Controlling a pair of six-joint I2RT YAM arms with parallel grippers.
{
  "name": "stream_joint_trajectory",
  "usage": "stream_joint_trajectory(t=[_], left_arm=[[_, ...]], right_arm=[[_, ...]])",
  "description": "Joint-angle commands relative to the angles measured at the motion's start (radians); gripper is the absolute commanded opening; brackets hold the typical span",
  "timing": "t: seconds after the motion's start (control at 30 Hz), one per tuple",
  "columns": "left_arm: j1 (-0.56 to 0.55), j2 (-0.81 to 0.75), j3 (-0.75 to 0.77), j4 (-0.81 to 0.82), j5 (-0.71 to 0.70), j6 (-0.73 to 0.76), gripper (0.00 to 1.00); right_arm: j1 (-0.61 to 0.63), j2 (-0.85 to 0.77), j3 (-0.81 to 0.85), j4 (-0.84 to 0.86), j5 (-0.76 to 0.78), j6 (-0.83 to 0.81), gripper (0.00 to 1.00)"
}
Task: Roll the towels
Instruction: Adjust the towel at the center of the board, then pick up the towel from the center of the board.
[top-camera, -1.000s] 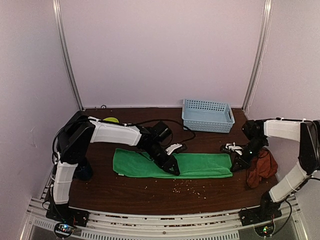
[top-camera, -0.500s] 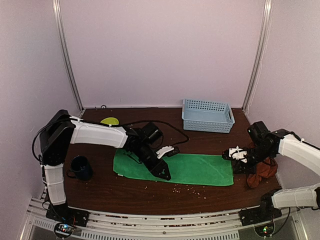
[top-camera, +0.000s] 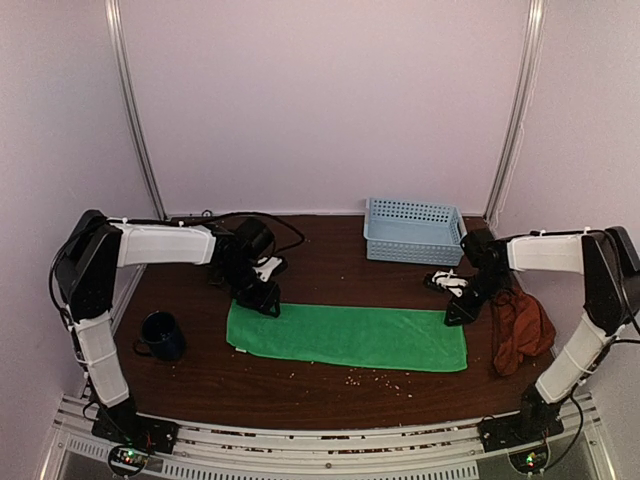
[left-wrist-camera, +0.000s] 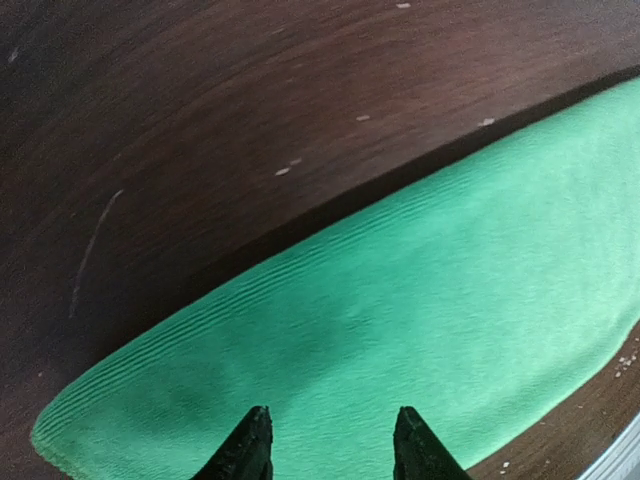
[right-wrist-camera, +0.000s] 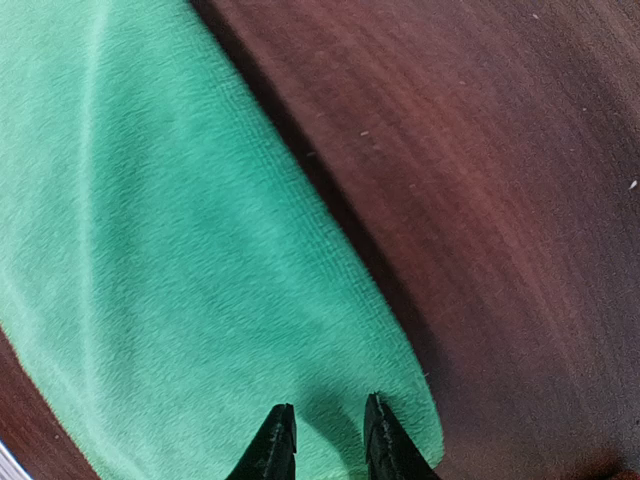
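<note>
Evidently staged for rolling: green towel (top-camera: 345, 337) flat, lengthwise across desk (top-camera: 330, 265). Left hand (top-camera: 269, 307) part-open near its far-left corner, right hand (top-camera: 452, 318) narrow at far-right corner, both empty. Rust towel (top-camera: 520, 335) bunched at right.

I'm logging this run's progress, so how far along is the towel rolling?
Done: the bright green cloth towel lies spread flat as a long strip on the dark wooden table. In hand: the left gripper and right gripper sit open over its two ends, gripping nothing. Left: no roll has been started, and the rust-red cloth towel lies crumpled at the right, not yet laid out.
</note>
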Motion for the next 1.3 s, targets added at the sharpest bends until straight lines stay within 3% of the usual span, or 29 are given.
stream_joint_trajectory(t=[0.0, 0.23, 0.47, 0.7, 0.8, 1.0, 1.27], left_arm=[[0.048, -0.01, -0.026, 0.001, -0.09, -0.024, 0.45], [0.082, 0.12, 0.059, 0.048, -0.174, -0.047, 0.45], [0.098, 0.157, 0.069, 0.078, -0.247, -0.086, 0.46], [0.093, -0.035, -0.004, 0.115, -0.183, -0.074, 0.46], [0.094, -0.135, -0.054, 0.096, -0.198, -0.077, 0.52], [0.099, -0.135, -0.121, -0.02, -0.291, -0.092, 0.57], [0.118, -0.163, -0.24, 0.039, -0.264, -0.122, 0.62]], right_arm=[[-0.014, 0.089, 0.058, 0.072, 0.107, 0.091, 0.26], [-0.017, 0.225, 0.142, 0.157, 0.212, 0.181, 0.26], [-0.019, 0.226, 0.146, 0.191, 0.217, 0.211, 0.27], [-0.025, 0.01, 0.129, 0.068, 0.133, 0.267, 0.34], [-0.047, -0.047, 0.113, 0.014, 0.127, 0.28, 0.4], [-0.089, -0.001, 0.1, -0.132, 0.035, 0.235, 0.51], [-0.091, 0.093, 0.108, -0.101, -0.014, 0.259, 0.56]])
